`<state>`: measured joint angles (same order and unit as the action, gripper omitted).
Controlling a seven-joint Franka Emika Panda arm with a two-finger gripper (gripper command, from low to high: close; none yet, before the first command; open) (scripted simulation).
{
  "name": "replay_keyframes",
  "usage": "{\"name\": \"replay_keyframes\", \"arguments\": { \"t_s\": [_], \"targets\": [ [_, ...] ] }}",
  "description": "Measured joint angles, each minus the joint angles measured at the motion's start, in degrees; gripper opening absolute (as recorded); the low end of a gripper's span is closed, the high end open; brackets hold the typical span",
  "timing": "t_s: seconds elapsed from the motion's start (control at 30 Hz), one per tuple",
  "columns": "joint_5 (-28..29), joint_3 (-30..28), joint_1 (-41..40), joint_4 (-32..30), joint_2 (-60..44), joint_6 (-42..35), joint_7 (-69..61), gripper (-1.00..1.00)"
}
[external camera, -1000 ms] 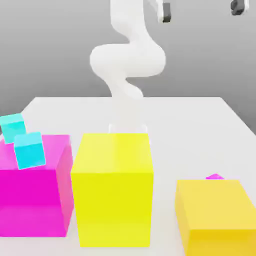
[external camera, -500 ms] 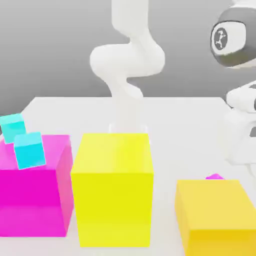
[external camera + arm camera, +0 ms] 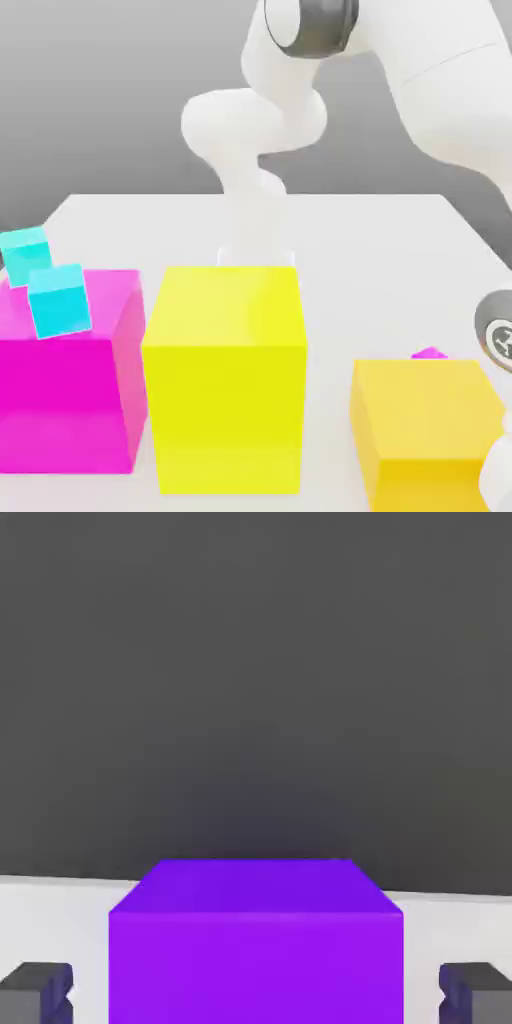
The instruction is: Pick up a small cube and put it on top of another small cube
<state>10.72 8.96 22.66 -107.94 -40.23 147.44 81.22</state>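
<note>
My fingers [image 3: 256, 990] sit one on either side of the small cube [image 3: 256, 942], low centre of the hand view, resting on the bench [image 3: 55, 922]; I judge them still open around it. To do this well, I should take a square, centred grip, then lift straight up.

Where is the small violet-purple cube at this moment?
In the hand view the small violet-purple cube sits on the white table, right in front of the camera, between the tool's two dark fingertips, which flank its sides.
</note>
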Motion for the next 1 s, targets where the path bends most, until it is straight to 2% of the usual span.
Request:
{"name": "replay_keyframes", "arguments": {
  "t_s": [0.13,0.23,0.33,0.67,0.83,1.0],
  "targets": [
    [-0.15,0.04,0.01,-0.06,0.25,-0.17,-0.11,-1.00],
    [-1.44,0.86,-0.56,-1.32,5.32,-3.97,-0.90,-1.00],
    [-3.37,-0.06,-4.50,-3.68,11.57,-7.60,-3.74,-1.00],
    [-8.61,-9.52,-18.94,-12.69,32.01,-18.42,-14.80,-1.00],
    [-8.86,-14.19,-30.41,-17.49,42.98,-24.55,-19.36,-1.00],
    [-8.01,-18.68,-35.71,-22.10,53.39,-30.32,-22.85,-1.00]
  ]
}}
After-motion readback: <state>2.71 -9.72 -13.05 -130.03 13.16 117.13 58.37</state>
